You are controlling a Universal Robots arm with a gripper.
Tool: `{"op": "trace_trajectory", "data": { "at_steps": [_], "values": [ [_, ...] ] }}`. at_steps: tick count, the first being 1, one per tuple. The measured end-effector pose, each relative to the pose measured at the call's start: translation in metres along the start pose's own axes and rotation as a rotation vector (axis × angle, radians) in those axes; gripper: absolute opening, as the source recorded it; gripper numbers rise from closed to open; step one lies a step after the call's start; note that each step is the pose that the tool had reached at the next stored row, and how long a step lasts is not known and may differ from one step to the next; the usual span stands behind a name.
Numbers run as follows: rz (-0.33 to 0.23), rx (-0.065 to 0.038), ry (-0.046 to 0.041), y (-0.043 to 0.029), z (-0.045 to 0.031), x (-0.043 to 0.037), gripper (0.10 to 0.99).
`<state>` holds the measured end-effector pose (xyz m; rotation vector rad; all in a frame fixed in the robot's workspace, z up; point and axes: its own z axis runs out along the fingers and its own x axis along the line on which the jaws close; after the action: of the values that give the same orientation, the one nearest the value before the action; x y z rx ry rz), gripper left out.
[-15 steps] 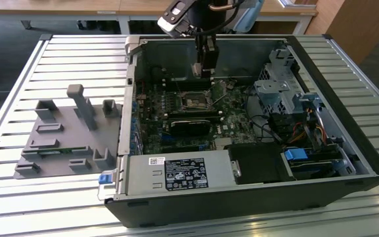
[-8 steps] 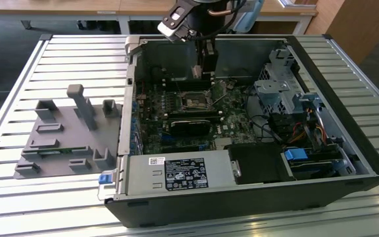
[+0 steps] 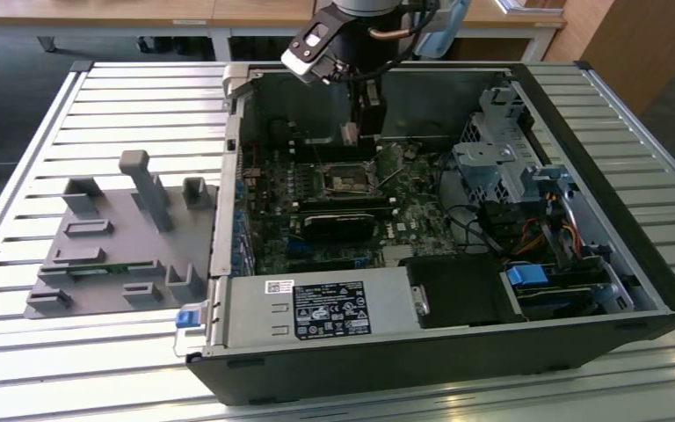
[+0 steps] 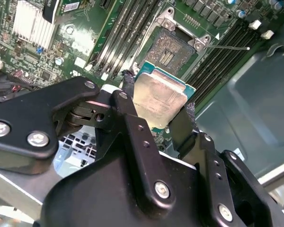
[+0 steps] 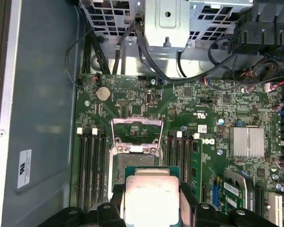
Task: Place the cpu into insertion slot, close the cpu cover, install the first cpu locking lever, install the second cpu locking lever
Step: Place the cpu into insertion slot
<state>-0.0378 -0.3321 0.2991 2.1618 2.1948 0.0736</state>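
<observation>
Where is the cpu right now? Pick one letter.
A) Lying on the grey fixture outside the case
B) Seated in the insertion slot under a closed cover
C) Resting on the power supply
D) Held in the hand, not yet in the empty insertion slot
D. In both wrist views the hand grips the cpu by its edges, while the insertion slot lies bare with the cpu cover flipped open.
</observation>
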Motion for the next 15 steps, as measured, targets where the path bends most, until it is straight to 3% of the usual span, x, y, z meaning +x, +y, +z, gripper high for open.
{"op": "trace_trajectory", "data": {
  "at_steps": [15],
  "values": [
    [-0.031,0.0,0.0014,-0.0022,0.0233,0.0008,0.541]
  ]
}}
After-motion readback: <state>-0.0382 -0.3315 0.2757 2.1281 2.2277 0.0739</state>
